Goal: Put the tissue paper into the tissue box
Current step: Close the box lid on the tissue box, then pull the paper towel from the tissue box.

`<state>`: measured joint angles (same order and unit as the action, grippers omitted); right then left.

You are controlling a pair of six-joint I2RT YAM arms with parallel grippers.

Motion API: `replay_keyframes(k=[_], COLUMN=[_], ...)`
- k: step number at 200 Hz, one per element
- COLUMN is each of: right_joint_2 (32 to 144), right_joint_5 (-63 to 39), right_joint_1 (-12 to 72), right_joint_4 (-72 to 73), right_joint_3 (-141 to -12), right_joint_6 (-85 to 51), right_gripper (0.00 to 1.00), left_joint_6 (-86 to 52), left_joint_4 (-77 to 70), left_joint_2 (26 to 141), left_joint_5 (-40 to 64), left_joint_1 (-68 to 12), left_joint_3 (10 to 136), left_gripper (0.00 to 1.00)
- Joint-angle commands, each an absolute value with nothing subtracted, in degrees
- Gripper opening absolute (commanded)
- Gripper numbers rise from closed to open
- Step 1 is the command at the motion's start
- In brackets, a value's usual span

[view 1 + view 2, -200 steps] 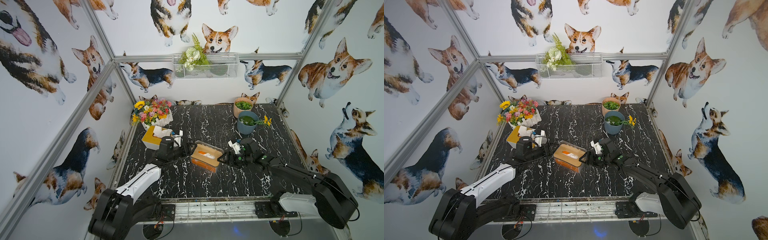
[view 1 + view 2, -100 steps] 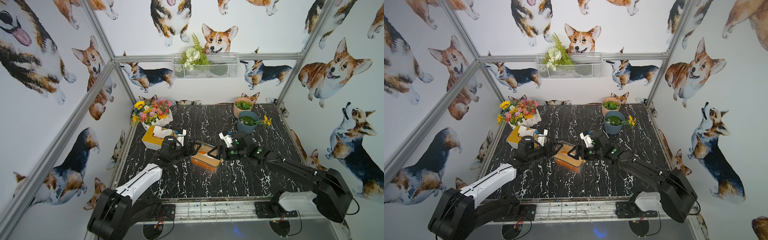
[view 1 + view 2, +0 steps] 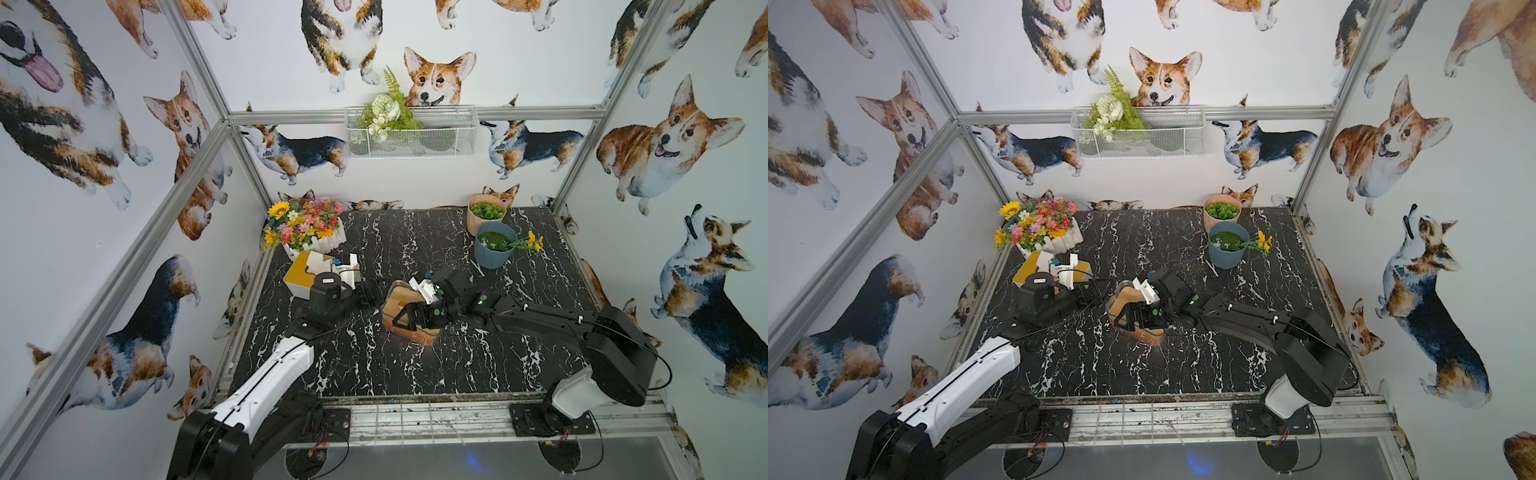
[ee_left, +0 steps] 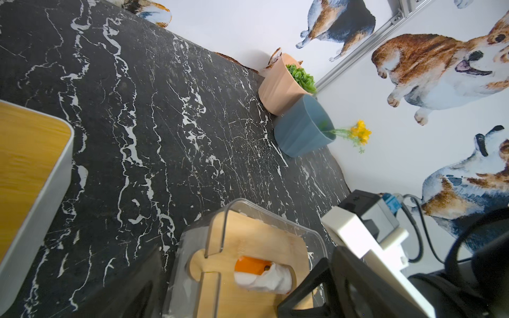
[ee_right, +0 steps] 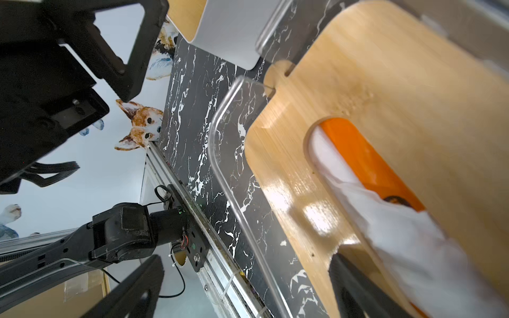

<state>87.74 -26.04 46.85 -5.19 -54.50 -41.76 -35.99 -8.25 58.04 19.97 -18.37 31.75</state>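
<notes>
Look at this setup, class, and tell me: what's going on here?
Two robot arms are working at a clear tissue box in the middle of the black marble table. The right gripper hangs open over the box, where a white tissue pokes up through the wooden lid, above an orange pack inside. The left gripper is open beside the box, holding nothing. The tissue is only partly in.
</notes>
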Motion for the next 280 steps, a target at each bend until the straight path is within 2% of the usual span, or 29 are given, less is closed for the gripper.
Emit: replay_keyframes(k=[1,31,55,87,137,169,219,280], right_joint_2=[86.1,80.89,75.1,64.67,49.37,46.65,46.03,46.93], right_joint_5=[-24.72,-20.16,-16.4,-9.06,-5.56,-5.35,-7.58,-8.66], right_joint_1=[46.85,46.78,46.27,44.5,35.53,34.11,34.02,34.02], right_joint_4=[-9.79,-11.48,-11.86,-13.71,-20.1,-20.6,-16.47,-15.21], right_joint_3=[-55.02,-56.94,-56.55,-52.51,-42.7,-38.26,-34.33,-33.49], right_joint_6=[-41.31,-39.63,-39.34,-37.18,-35.62,-35.57,-37.75,-38.07], right_gripper=[0.97,0.97,0.97,0.97,0.97,0.97,0.97,0.97], left_joint_6=[-34.98,-33.0,-28.75,-21.6,-13.02,-11.03,-11.14,-12.86], left_joint_4=[-8.41,-6.06,-1.17,7.19,19.24,22.59,23.55,23.16], left_joint_2=[58.6,60.78,62.0,65.14,73.61,78.96,84.84,87.16], left_joint_5=[22.74,26.16,24.18,18.12,6.17,0.2,-2.59,-1.86], left_joint_1=[-18.29,-18.5,-20.64,-26.1,-36.37,-41.69,-45.69,-46.49], left_joint_3=[32.58,35.13,38.54,45.72,54.64,58.12,60.42,59.85], left_gripper=[1.0,0.96,0.91,0.84,0.63,0.52,0.4,0.34])
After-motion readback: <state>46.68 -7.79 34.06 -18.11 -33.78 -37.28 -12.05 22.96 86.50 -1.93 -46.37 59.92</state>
